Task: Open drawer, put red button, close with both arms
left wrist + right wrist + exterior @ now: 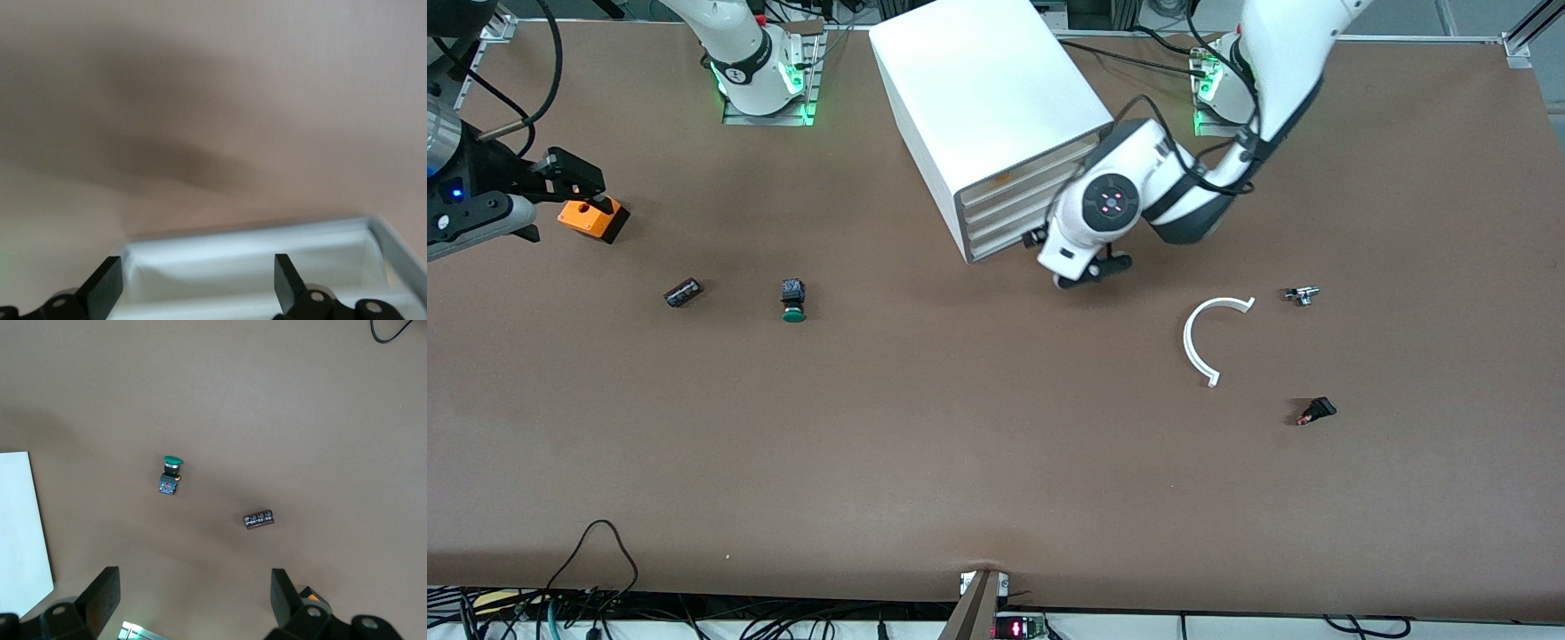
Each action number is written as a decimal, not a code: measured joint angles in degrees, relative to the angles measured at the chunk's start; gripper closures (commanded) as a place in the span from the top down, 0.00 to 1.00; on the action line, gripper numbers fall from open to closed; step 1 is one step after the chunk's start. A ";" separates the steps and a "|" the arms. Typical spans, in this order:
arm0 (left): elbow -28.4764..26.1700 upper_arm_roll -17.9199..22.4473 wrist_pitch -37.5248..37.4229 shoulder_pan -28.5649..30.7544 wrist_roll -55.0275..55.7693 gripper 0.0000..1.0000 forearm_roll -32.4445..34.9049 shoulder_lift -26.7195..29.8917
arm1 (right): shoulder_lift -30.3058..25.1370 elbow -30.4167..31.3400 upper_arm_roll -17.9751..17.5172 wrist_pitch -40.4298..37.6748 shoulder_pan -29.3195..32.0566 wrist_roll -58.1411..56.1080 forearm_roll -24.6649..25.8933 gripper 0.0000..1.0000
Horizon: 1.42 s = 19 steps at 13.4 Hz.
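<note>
The white cabinet stands near the arms' bases, its drawer fronts facing the left arm's end. The second drawer shows as a white strip. My left gripper is at the drawer fronts, open. In the left wrist view a white tray-like drawer lies right below the left gripper; its fingers are not closed on it. The red button lies on the table nearer the front camera, toward the left arm's end. My right gripper hangs open and empty over the right arm's end, also seen in the right wrist view.
A green-capped button and a dark cylinder lie toward the right arm's end. An orange box sits under the right gripper. A white curved strip and a small metal part lie near the red button.
</note>
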State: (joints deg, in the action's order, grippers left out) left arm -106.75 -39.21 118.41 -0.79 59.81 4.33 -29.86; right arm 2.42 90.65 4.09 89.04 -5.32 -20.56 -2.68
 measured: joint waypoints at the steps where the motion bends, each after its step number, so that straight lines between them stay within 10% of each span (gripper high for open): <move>1: 1.11 0.06 -0.41 1.44 -1.05 1.00 2.17 0.01 | 0.07 0.00 -0.01 0.00 0.00 0.00 0.00 1.00; 8: 8.81 2.86 -7.02 11.11 -22.77 1.00 4.07 1.03 | 0.33 0.00 0.01 0.09 0.07 0.04 0.13 1.00; 19: 8.99 34.03 -15.58 2.98 -55.91 1.00 -1.53 16.81 | 0.38 0.00 0.01 0.21 0.09 0.05 0.13 1.00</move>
State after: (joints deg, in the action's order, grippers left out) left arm -97.76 -5.18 102.84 2.19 3.90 2.80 -13.05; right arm 2.80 90.65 4.10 89.25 -5.23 -20.51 -2.55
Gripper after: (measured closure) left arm 0.000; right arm 0.000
